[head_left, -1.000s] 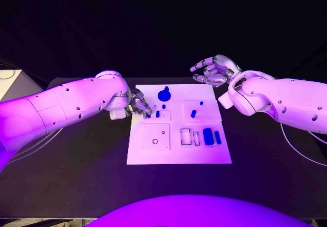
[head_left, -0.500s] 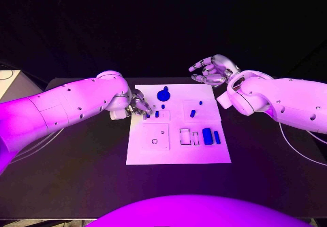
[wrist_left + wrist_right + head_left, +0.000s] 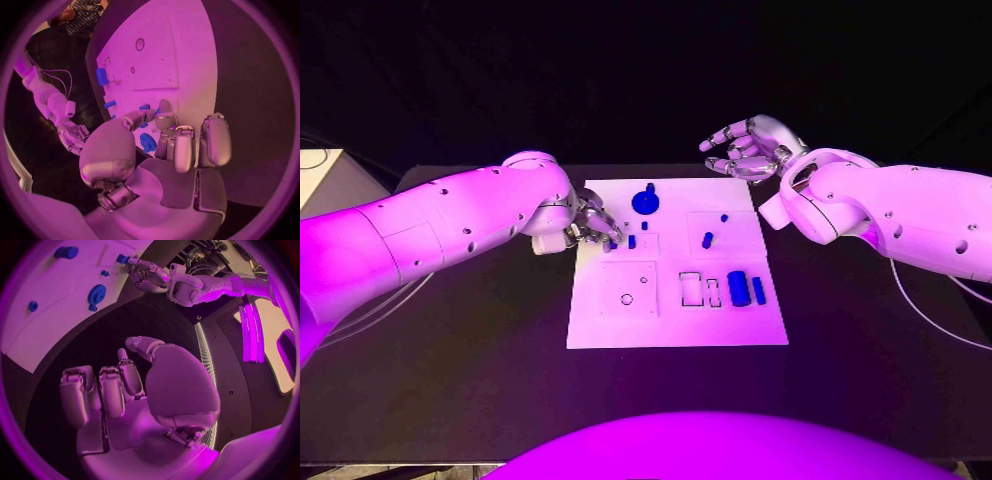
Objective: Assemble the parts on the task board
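The white rectangular task board (image 3: pixel 678 262) lies in the middle of the black counter (image 3: pixel 473 360), between the two hands. The left hand (image 3: pixel 591 224) rests at the board's edge, fingertips (image 3: pixel 164 107) curled down around a small blue peg (image 3: pixel 610 241); whether they actually pinch it cannot be told. Just beyond those fingers stands a round blue knob-shaped part (image 3: pixel 646 201), with a short blue pin (image 3: pixel 708 239) farther across the board. The right hand (image 3: pixel 750 147) hovers off the board's far corner, fingers loosely curled apart, holding nothing. A pair of dark blue cylinders (image 3: pixel 746 290) lies well away from both hands.
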Robot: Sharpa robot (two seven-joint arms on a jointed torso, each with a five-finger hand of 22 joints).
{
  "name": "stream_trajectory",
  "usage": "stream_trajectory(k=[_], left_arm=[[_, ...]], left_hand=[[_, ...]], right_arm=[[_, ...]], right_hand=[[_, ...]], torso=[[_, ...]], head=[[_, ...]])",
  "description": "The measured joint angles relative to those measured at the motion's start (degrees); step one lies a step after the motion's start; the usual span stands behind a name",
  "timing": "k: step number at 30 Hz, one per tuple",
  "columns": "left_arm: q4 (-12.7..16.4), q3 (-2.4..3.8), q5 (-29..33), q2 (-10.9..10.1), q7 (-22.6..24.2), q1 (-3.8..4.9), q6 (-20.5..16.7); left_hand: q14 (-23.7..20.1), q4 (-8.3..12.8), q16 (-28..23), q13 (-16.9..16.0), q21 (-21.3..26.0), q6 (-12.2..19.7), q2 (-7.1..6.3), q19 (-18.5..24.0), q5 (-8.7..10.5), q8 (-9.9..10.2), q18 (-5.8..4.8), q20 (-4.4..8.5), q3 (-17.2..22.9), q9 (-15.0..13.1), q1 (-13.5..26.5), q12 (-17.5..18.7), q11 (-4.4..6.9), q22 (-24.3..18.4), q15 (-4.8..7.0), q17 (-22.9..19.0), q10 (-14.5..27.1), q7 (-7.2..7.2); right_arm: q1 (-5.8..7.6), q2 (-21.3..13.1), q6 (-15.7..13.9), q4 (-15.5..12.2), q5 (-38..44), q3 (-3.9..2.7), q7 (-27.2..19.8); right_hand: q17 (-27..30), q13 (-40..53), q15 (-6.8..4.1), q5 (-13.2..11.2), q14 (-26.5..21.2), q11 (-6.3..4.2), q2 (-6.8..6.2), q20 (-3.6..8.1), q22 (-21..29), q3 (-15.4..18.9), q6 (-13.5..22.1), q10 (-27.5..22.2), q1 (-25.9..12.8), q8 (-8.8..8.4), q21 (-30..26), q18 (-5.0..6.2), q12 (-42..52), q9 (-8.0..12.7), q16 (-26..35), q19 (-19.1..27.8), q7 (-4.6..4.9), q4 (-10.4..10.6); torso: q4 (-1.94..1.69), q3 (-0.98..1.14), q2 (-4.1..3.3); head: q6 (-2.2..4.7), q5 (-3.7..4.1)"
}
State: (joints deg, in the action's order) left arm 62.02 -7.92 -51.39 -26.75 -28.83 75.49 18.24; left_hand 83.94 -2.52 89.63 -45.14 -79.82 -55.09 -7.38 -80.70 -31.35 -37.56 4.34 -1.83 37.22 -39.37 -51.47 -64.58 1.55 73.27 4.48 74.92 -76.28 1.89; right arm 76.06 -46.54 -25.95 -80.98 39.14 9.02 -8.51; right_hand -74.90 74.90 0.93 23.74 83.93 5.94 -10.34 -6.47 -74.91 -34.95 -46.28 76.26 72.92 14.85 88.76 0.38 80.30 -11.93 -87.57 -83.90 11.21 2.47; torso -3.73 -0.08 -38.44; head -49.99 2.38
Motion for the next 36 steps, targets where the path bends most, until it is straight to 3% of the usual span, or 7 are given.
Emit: stream_trajectory(k=[3,7,10,13,20,28,36], left_arm=[[0.03,-0.02,-0.01,-0.22,0.02,-0.04,-0.13],[0.04,-0.05,-0.06,-0.56,0.02,-0.1,-0.29],[0.1,-0.06,-0.09,-0.79,0.02,-0.15,-0.44],[0.26,-0.06,-0.14,-0.9,0.01,-0.18,-0.65],[0.84,-0.05,-0.25,-1.43,0.01,-0.26,-1.05],[1.76,0.47,-0.36,-2.36,-0.09,-0.5,-1.45],[4.64,2.28,0.54,-4.41,0.24,-0.58,-3.19]], left_hand=[[0.0,-1.91,0.0,0.0,0.22,-0.03,-0.83,-0.19,2.87,0.01,0.0,0.19,-2.13,0.34,0.03,0.0,0.0,-0.07,0.0,0.0,0.0,-0.35],[0.0,-3.73,0.0,-0.09,0.22,-0.34,-1.26,-0.19,5.02,0.33,0.01,0.18,-4.39,0.63,0.39,0.0,0.0,-0.06,0.0,0.0,0.0,-0.06],[0.0,-5.23,0.0,-0.16,0.22,-0.44,-1.64,-0.19,8.97,0.4,0.0,0.19,-6.2,0.88,0.01,-0.2,0.0,-0.07,0.0,0.0,0.0,-0.17],[0.0,-6.24,0.0,-0.16,0.35,-0.53,-1.94,-0.19,11.07,0.76,0.01,0.18,-7.22,1.03,-0.3,-0.21,0.0,-0.1,0.0,0.0,0.0,-0.26],[0.0,-7.35,0.0,-0.16,0.44,-0.75,-1.95,-0.19,12.85,0.77,0.01,0.18,-8.33,1.12,-0.77,-0.2,-0.01,-0.12,0.0,0.0,0.01,-0.08],[0.0,-9.59,0.0,-0.06,0.44,-0.72,-2.48,-0.18,14.77,1.09,0.0,0.18,-10.57,1.26,-1.3,-0.2,-0.01,-0.25,0.0,0.0,0.01,-0.06],[0.0,-10.93,0.0,2.47,1.79,-0.2,-3.0,0.15,15.1,1.21,0.0,-0.09,-11.89,1.34,-1.82,1.18,-0.03,-1.91,0.0,0.0,1.31,0.46]], right_arm=[[0.0,-0.03,0.0,0.0,0.0,0.0,0.0],[0.0,-0.05,0.0,0.02,0.0,0.0,0.0],[0.0,-0.05,0.0,0.04,0.0,0.0,0.0],[0.0,-0.06,0.0,0.06,0.0,0.0,-0.01],[0.0,-0.03,0.0,0.14,0.0,0.0,-0.01],[-0.07,0.04,0.0,0.25,0.0,0.0,-0.02],[-0.28,0.09,0.01,0.33,-0.02,0.0,-0.03]], right_hand=[[0.0,0.0,0.0,0.0,0.0,0.0,0.0,0.0,0.0,0.0,0.0,0.0,0.0,0.0,0.0,0.0,0.0,0.0,0.0,0.0,0.0,0.0],[0.0,0.0,0.0,0.0,0.0,0.0,0.0,0.0,0.0,0.0,0.0,0.0,0.0,0.0,0.0,0.0,0.0,0.0,0.0,0.0,0.0,0.0],[0.0,0.0,0.0,0.0,0.0,0.0,0.0,0.0,0.01,0.0,0.0,0.0,0.0,0.0,0.0,0.0,0.0,0.0,0.0,0.0,0.0,0.0],[-0.02,0.0,0.0,0.0,0.0,0.0,0.0,0.0,0.01,0.0,0.0,0.0,0.0,0.0,0.0,0.0,0.0,0.0,0.0,0.0,0.0,0.0],[-0.04,0.0,0.0,0.0,0.0,0.0,0.0,0.0,-0.04,0.0,0.0,0.0,0.0,0.0,0.0,0.0,0.0,0.0,0.0,0.0,0.0,0.0],[-0.04,0.0,0.0,0.0,0.0,0.0,0.0,0.0,-0.04,0.0,0.0,0.0,0.0,0.0,0.0,0.0,0.0,0.0,0.0,0.0,0.0,0.0],[-0.04,0.0,0.0,0.0,0.0,0.0,0.0,0.0,-0.03,0.0,0.0,0.0,0.0,0.0,0.0,0.0,0.0,0.0,0.0,0.0,0.0,0.0]], torso=[[0.0,0.0,0.0],[-0.01,-0.04,0.0],[-0.03,-0.07,0.01],[-0.05,-0.09,0.01],[-0.07,-0.14,0.05],[-0.04,-0.13,0.05],[-0.03,-0.1,0.04]], head=[[0.0,0.05],[0.0,0.06],[0.0,0.09],[0.0,0.15],[0.0,0.13],[0.0,0.04],[0.0,0.02]])
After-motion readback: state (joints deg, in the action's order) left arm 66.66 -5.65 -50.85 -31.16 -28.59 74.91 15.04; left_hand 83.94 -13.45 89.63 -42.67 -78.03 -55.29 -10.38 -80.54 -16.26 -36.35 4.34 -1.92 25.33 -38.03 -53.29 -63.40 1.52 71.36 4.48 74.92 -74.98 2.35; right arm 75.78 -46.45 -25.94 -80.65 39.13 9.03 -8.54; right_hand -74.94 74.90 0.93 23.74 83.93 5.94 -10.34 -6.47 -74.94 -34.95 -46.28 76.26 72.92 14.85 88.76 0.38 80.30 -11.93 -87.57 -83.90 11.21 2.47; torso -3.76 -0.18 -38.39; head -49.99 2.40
